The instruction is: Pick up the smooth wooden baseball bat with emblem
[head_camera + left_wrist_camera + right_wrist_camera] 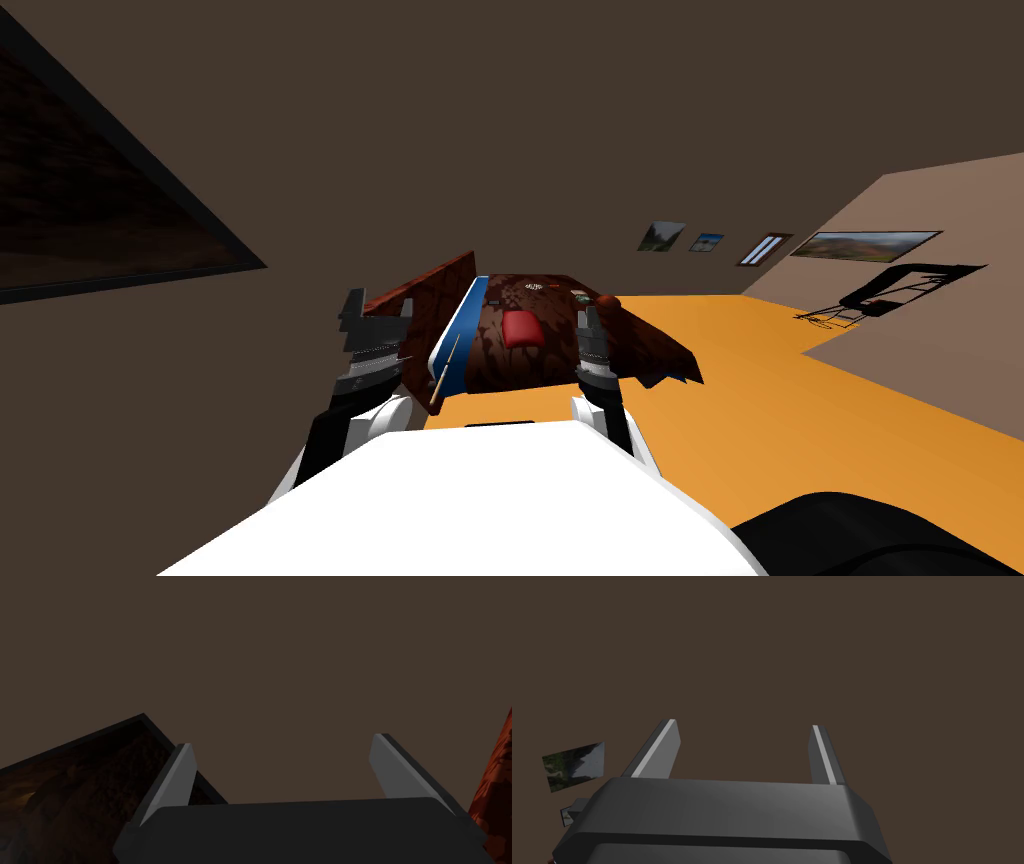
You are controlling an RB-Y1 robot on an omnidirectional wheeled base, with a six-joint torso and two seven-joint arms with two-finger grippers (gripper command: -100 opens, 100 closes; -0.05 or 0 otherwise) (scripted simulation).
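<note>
A thin, pale wooden bat [446, 374] leans against the blue side [455, 340] of a bed with a dark reddish-brown cover [500, 355], thick end down by the orange floor. No emblem can be made out. My left gripper [282, 743] is raised just left of the bat, open, with nothing between its fingers [182, 771]; its arm [365, 350] stands beside the bed's upright board. On the other side of the bed, my right gripper [744, 723] is also open and empty, pointing up, on its arm [592, 345].
A red pillow [521, 328] and a few small items [580, 295] lie on the bed. The reddish board [425, 300] rises at the bed's left. Orange floor [780, 400] stretches to the right. A large dark-framed picture [90, 210] hangs on the left wall.
</note>
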